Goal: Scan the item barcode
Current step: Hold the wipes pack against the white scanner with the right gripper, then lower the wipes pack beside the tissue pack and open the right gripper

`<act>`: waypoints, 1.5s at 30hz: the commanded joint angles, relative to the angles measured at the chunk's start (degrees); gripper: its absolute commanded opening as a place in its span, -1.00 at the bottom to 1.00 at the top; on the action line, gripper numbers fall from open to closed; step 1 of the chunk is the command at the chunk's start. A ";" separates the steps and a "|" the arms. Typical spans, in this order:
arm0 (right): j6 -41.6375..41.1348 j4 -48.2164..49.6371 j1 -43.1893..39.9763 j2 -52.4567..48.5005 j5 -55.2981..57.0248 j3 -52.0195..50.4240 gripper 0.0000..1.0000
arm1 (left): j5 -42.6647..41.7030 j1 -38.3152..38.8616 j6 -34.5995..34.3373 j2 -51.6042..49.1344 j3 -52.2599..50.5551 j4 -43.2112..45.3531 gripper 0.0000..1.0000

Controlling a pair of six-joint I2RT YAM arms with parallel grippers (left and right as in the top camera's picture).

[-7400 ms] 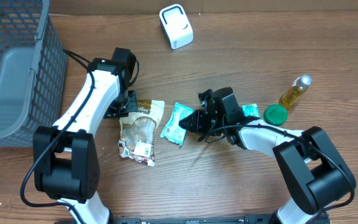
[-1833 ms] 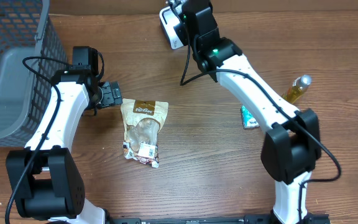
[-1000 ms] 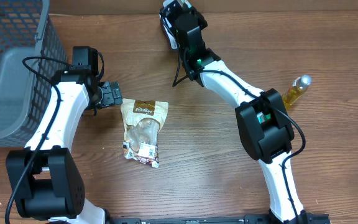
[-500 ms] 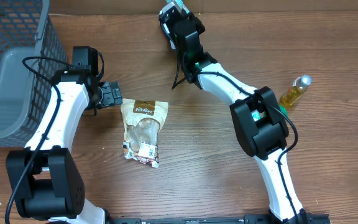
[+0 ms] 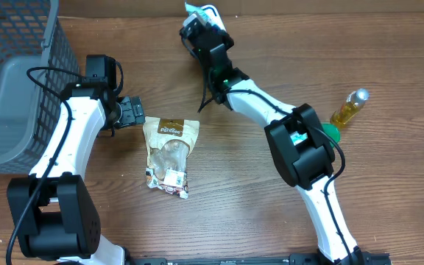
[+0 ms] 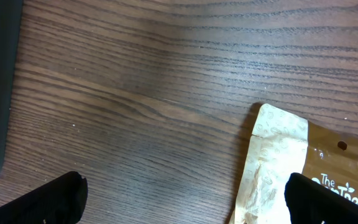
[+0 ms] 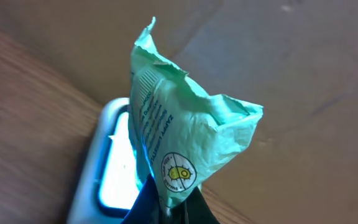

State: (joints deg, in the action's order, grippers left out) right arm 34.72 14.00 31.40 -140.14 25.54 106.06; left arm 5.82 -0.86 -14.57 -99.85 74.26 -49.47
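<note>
Right gripper point(image 5: 195, 20): I see it at the far edge of the table point(image 5: 256, 221), a little left of centre, jaws closed on the green packet point(image 5: 191, 9).
Green packet: this is the item I am scanning; in the right wrist view the green packet point(image 7: 182, 134) stands up from the pinch of the right gripper point(image 7: 166, 208), crumpled, with small print and a round yellow mark facing the camera.
Scanner point(image 5: 213, 12): white, at the far edge, mostly hidden under the right gripper from overhead; in the right wrist view the scanner point(image 7: 107, 171) lies just behind and below the packet, its window glowing pale blue.
Barcode: I cannot find it on the packet face that shows.
Left gripper point(image 5: 132, 112): jaws wide open, nothing between them, low over the table left of centre.
Left wrist view: the left gripper point(image 6: 185, 199) shows only its two dark fingertips point(image 6: 58, 199) at the lower corners, with wood and the edge of the snack pouch between them.
Snack pouch point(image 5: 168, 154): brown, lying flat near the middle of the table, its top edge just right of the left gripper; I see that corner of the snack pouch point(image 6: 288, 155) in the left wrist view too, below the fingers.
Basket point(image 5: 20, 81): grey mesh, at the far left.
Oil bottle point(image 5: 350, 107): lying at the right side, well apart from both grippers.
</note>
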 commanded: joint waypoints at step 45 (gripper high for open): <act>-48.63 -87.52 -7.08 23.32 -33.79 0.44 -0.93 | 0.55 -0.24 0.87 0.85 0.90 0.09 1.00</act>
State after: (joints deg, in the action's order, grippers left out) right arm -10.76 -69.36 25.74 -116.99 -0.34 106.28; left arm 5.85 -0.86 -14.57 -99.85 74.26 -49.47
